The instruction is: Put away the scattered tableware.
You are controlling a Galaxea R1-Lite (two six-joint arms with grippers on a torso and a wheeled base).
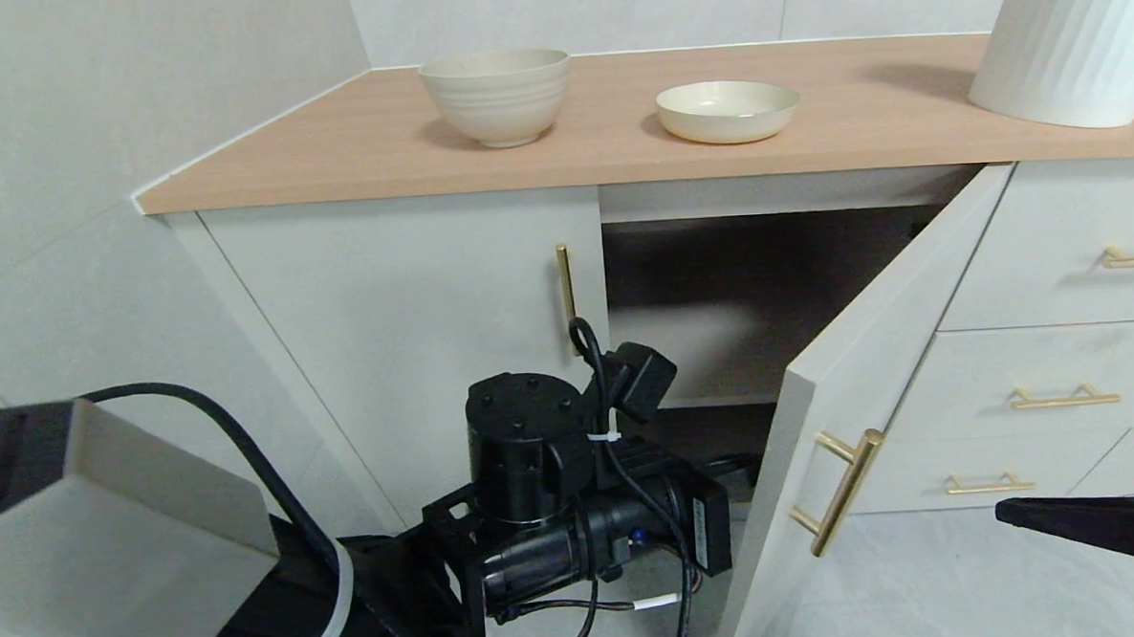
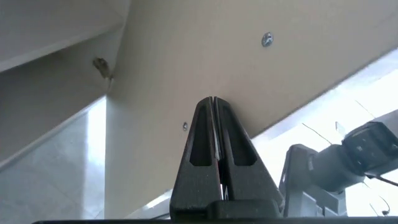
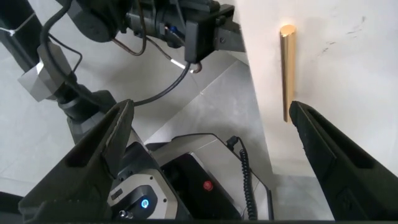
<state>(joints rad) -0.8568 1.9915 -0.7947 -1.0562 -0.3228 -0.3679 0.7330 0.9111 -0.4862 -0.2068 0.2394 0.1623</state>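
Note:
A deep beige bowl (image 1: 498, 96) and a shallow cream dish (image 1: 727, 110) stand on the wooden counter (image 1: 330, 156). Below them the cabinet's right door (image 1: 848, 392) hangs open, with a gold handle (image 1: 838, 489) on its outer face. My left wrist (image 1: 555, 482) sits low in front of the open compartment. The left gripper (image 2: 213, 109) is shut with nothing in it, its tips up against the door's inner face (image 2: 205, 56). My right gripper (image 3: 211, 109) is open and empty, just outside the door near the gold handle (image 3: 287, 71). One of its fingers (image 1: 1083, 524) shows at the lower right.
A tall white ribbed vessel (image 1: 1072, 38) stands at the counter's right end. Drawers with gold handles (image 1: 1063, 397) fill the cabinet's right side. The left door (image 1: 405, 345) is shut, with its handle (image 1: 565, 290) by the opening. The compartment (image 1: 720, 321) looks dark inside.

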